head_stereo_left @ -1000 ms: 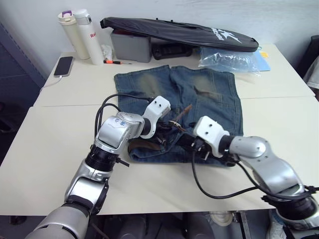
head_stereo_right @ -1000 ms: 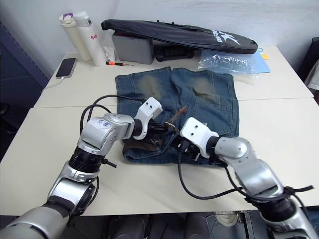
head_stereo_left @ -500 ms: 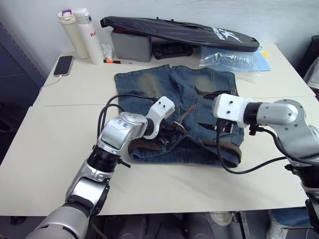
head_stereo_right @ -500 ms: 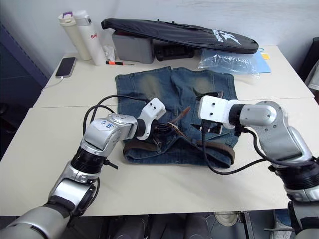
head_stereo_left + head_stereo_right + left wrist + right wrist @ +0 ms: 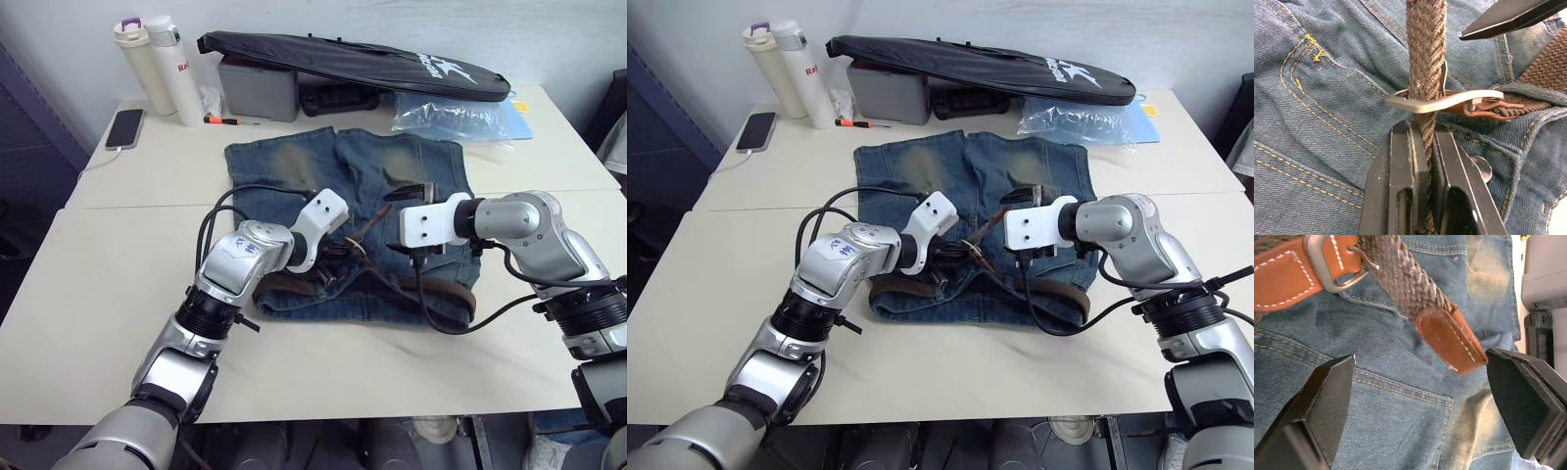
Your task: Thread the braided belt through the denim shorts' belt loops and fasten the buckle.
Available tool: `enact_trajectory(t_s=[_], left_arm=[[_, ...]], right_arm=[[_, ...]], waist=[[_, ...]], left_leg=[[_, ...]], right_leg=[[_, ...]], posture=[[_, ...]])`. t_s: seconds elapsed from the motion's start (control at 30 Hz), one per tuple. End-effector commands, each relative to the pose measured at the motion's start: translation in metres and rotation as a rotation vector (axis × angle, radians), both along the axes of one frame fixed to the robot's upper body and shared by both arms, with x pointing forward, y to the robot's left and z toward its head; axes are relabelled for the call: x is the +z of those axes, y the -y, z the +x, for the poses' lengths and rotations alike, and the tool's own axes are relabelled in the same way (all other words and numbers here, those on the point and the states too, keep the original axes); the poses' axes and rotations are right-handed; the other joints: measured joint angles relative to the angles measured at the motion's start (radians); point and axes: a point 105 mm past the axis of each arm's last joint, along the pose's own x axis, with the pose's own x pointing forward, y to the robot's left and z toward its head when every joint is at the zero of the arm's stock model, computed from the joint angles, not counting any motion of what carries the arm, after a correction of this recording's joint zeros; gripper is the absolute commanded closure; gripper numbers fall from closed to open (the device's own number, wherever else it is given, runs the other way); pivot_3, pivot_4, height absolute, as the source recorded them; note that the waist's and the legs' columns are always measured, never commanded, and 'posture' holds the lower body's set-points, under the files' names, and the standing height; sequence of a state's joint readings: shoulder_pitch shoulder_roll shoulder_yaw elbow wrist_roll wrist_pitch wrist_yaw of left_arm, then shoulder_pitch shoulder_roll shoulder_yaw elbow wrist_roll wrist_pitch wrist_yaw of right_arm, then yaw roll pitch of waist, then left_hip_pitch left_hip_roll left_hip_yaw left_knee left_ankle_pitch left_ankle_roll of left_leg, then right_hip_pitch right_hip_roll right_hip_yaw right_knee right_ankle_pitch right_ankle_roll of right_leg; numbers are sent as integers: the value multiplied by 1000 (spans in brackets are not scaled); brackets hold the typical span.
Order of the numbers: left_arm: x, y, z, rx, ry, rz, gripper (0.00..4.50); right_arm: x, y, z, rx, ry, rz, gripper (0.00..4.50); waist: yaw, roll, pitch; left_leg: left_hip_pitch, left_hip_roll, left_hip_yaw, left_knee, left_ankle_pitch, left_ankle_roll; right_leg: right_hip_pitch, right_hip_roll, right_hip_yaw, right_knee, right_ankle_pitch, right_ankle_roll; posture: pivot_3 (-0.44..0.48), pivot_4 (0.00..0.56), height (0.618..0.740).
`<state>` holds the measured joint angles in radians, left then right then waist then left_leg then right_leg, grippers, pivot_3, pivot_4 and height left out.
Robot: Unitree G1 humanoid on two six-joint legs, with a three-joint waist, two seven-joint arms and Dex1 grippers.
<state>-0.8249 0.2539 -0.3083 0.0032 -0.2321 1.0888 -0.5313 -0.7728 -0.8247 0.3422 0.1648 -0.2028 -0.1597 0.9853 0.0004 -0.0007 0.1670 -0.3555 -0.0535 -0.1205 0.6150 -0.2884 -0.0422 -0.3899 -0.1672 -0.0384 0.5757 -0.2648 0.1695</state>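
1. Your left end effector (image 5: 1422,161) is closed on the braided belt (image 5: 1425,63). The strap runs between its two black fingers, just short of the buckle (image 5: 1442,100), and it has already passed through the silver frame.

2. Your right end effector (image 5: 1415,382) stands wide open and holds nothing. Its fingers straddle the belt's tan leather tip (image 5: 1452,345) without touching it.

3. The denim shorts (image 5: 392,171) lie flat at the middle of the desk (image 5: 88,284), waistband at the 6 o'clock edge nearest you. The belt runs along that waistband toward 3 o'clock. I cannot tell how many of the belt loops it passes through.

4. In my judgement the threading is largely done and the fastening remains. In the left wrist view the prong lies alongside the strap, and I cannot tell whether it sits in the weave.

5. Risk: pull with the left before the right has the tip, and the strap may slide back out of the frame.

6. Risk: close the right too low and you may pinch denim with the tip, dragging the shorts.

7. Risk: the black cable (image 5: 441,318) hanging over the waistband may snag the belt.
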Motion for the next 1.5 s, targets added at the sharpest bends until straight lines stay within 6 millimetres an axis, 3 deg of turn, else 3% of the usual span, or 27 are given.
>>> enact_trajectory(t_s=[0.03, 0.23, 0.3, 0.4, 0.63, 0.8, 0.87, 1.0, 1.1, 1.3, 1.37, 1.5], left_arm=[[13, 7, 0, -34, 53, -14, 4500], [14, 7, 1, -35, 56, -24, 4500], [18, 3, 3, -28, 58, -47, 4500], [22, -13, 2, -22, 8, -84, 3310], [22, -77, 3, -19, -25, -26, 45], [29, -87, 4, -34, -8, -30, 45], [28, -85, 6, -38, 0, -23, 45], [36, -70, 11, -50, 21, -62, 45], [47, -61, 16, -54, 51, -111, 45], [78, -40, 18, -75, 110, -270, 45], [89, -24, 11, -105, 103, -340, 45], [85, 6, -6, -159, 63, -359, 45]], right_arm=[[19, -6, -6, 38, 21, 73, 1703], [14, -7, -9, 43, 4, 72, 4453], [14, -4, -9, 32, 6, 69, 4489], [18, 1, -11, 22, 19, 73, 4500], [23, 11, -28, 31, 60, 97, 4500], [35, 16, -34, 44, 151, 79, 4500], [43, 19, -35, 54, 202, 48, 4500], [78, 23, -31, 77, 353, -14, 4500], [88, 24, -29, 70, 328, -37, 4500], [84, 7, -36, 114, 238, -27, 4500], [78, 7, -32, 80, 202, -18, 4500], [71, 8, -30, 42, 153, -8, 4500]], waist=[[0, 0, 0], [0, 0, 0], [0, 0, 0], [0, 0, 0], [-2, 1, 0], [5, 1, 0], [5, 1, 0], [-1, 1, 0], [-2, 0, 0], [-4, 1, 0], [-2, 0, 0], [3, 0, 0]], left_leg=[[0, 0, 0, 0, 0, 0], [0, 0, 0, 0, 0, 0], [0, 0, 0, 0, 0, 0], [0, 0, 0, 0, 0, 0], [0, 1, 1, -1, 0, 0], [0, 0, 1, 0, 0, 0], [0, 0, 1, 0, 0, 0], [0, 0, 1, 0, 0, 0], [0, 1, 1, 0, 0, 0], [0, 1, 2, 0, 0, 0], [0, 1, 2, 0, 0, 0], [0, 1, 2, 2, 0, 0]], right_leg=[[0, 0, 0, 0, 0, 0], [0, 0, 0, 0, 0, 0], [0, 0, 0, 0, 0, 0], [0, 0, 0, 0, 0, 0], [-1, 1, 1, 1, 0, 0], [0, 1, 1, 0, 0, 0], [0, 1, 1, 0, 0, 0], [0, 1, 1, 1, 0, 0], [-1, 1, 1, 1, 0, 0], [0, 1, 2, 0, 1, 0], [0, 1, 2, 0, 1, 0], [0, 1, 2, 0, 1, 1]], posture=[[0, 150, 740], [0, 150, 740], [0, 150, 740], [0, 150, 740], [0, 150, 740], [0, 150, 740], [0, 150, 740], [0, 150, 740], [0, 150, 740], [0, 150, 740], [0, 150, 740], [0, 150, 740]])
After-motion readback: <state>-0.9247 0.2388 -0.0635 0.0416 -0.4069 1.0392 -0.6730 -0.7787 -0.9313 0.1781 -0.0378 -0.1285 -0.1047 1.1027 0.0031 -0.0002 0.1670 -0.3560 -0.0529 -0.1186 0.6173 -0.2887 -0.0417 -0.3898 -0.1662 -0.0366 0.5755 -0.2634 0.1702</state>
